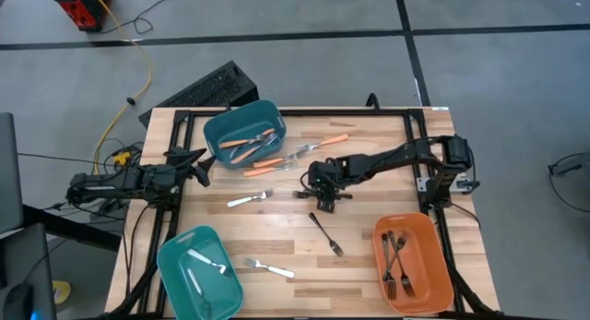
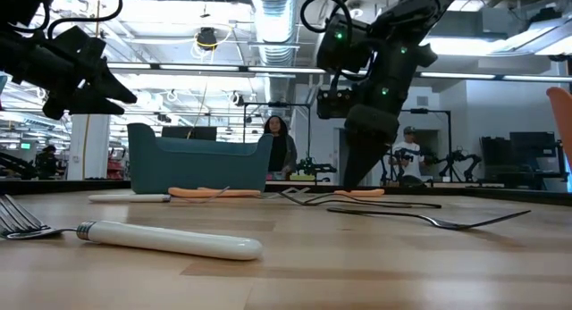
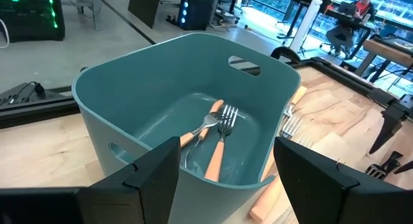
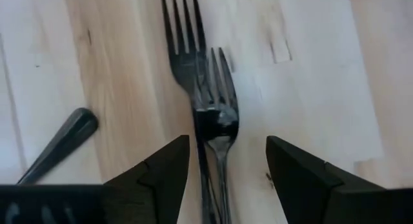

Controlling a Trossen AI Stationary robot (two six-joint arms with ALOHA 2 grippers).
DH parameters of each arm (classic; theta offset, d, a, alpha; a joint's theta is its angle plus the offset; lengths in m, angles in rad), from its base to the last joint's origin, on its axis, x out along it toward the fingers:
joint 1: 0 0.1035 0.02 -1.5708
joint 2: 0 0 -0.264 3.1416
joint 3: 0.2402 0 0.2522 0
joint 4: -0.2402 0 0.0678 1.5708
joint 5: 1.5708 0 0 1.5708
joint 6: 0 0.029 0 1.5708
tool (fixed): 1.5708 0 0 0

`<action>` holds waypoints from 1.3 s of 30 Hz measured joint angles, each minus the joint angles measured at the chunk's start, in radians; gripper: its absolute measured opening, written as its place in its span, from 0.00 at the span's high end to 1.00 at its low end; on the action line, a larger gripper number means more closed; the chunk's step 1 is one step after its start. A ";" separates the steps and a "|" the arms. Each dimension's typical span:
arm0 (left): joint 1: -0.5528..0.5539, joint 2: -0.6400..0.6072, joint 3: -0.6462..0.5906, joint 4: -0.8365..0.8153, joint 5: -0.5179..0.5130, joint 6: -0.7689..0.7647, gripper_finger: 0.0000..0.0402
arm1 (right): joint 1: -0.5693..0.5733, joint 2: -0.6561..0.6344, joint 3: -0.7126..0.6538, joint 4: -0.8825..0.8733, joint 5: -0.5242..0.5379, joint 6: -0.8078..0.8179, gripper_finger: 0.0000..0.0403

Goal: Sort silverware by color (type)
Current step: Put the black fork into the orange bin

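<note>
Left gripper (image 1: 201,163), fingers spread wide and holding nothing, waits near the tabletop's left edge, facing the far teal bin (image 1: 241,128), which contains orange-handled forks (image 3: 218,137). A second teal bin (image 1: 198,274) at the near-left corner holds a white fork (image 1: 208,263); more white forks (image 1: 249,199) lie loose on the wood. Right gripper (image 1: 323,187), at mid-table, stands low with jaws wide, straddling two overlapping black forks (image 4: 210,104) without contact. Another black fork (image 1: 325,234) lies nearer the front edge; the orange bin (image 1: 412,264) at the near-right corner holds the rest. Risk: closing here could pinch both stacked forks, or the thin handles could slip flat against the tabletop.
</note>
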 joint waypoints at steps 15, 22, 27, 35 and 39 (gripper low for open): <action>0.000 0.000 0.000 0.000 0.000 -0.001 0.42 | -0.017 -0.004 0.000 -0.045 0.000 -0.016 0.42; 0.000 0.000 0.000 0.000 0.000 0.000 0.42 | -0.017 -0.002 0.000 -0.045 0.000 -0.009 0.36; 0.000 0.000 0.000 0.000 0.000 0.001 0.42 | -0.017 -0.001 0.000 -0.045 0.000 -0.009 0.33; 0.000 0.000 0.000 0.000 0.000 0.001 0.42 | -0.017 -0.001 0.000 -0.045 -0.001 -0.009 0.33; 0.000 0.000 0.000 0.000 0.000 0.001 0.42 | -0.015 0.018 0.000 -0.024 -0.001 -0.009 0.33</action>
